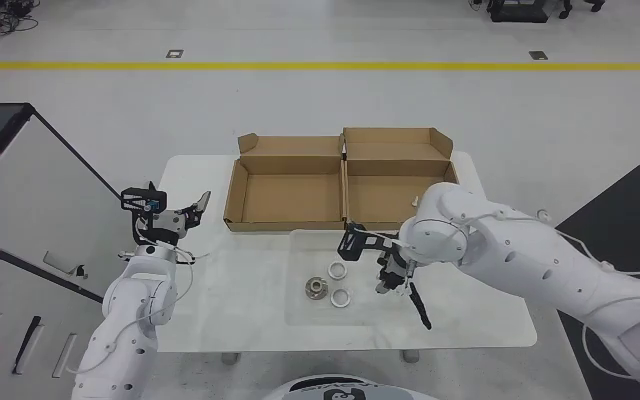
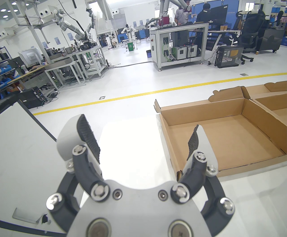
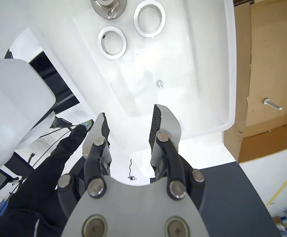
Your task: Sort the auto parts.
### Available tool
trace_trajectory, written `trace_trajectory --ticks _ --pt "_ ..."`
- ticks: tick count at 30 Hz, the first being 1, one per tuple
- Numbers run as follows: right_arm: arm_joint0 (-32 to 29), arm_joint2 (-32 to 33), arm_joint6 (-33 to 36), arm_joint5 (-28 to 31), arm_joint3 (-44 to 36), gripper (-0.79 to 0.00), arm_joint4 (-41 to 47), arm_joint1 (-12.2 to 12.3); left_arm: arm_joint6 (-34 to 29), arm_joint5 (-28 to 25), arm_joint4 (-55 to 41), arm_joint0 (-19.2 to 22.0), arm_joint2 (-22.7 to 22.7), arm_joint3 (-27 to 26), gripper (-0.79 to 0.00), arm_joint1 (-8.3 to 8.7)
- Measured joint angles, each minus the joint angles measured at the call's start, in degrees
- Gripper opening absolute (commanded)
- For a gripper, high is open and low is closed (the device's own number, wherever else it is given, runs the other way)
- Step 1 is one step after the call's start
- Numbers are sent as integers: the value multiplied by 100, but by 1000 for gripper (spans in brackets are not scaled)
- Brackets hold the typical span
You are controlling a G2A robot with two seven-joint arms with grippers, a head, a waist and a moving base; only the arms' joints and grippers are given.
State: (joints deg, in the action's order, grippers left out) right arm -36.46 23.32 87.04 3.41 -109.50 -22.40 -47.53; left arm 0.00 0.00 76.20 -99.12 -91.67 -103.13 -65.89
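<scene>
Bolt (image 3: 159, 84) tiny, in tray (image 3: 228, 67) near right gripper (image 3: 130, 111), jaws spread; lower straight, centre it, pinch slow. Left gripper (image 2: 139, 122) spread too

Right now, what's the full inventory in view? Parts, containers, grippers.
table: 1, white, under everything
tray: 1, white, on table before the boxes
cardboard boxes: 2, brown, open, side by side, table's far side
metal rings: 2, silver, in tray, apart
flanged hub: 1, silver, in tray beside rings
small bolt: 1, silver, in tray
long bolt: 1, silver, inside a box
left gripper: open, table's left side
right gripper: open, over tray
</scene>
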Motion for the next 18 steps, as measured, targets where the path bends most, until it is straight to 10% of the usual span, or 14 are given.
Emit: trace_trajectory --ticks 18 --pt "-134 -262 -247 262 895 -428 -311 -301 0 0 0 0 0 0 0 0"
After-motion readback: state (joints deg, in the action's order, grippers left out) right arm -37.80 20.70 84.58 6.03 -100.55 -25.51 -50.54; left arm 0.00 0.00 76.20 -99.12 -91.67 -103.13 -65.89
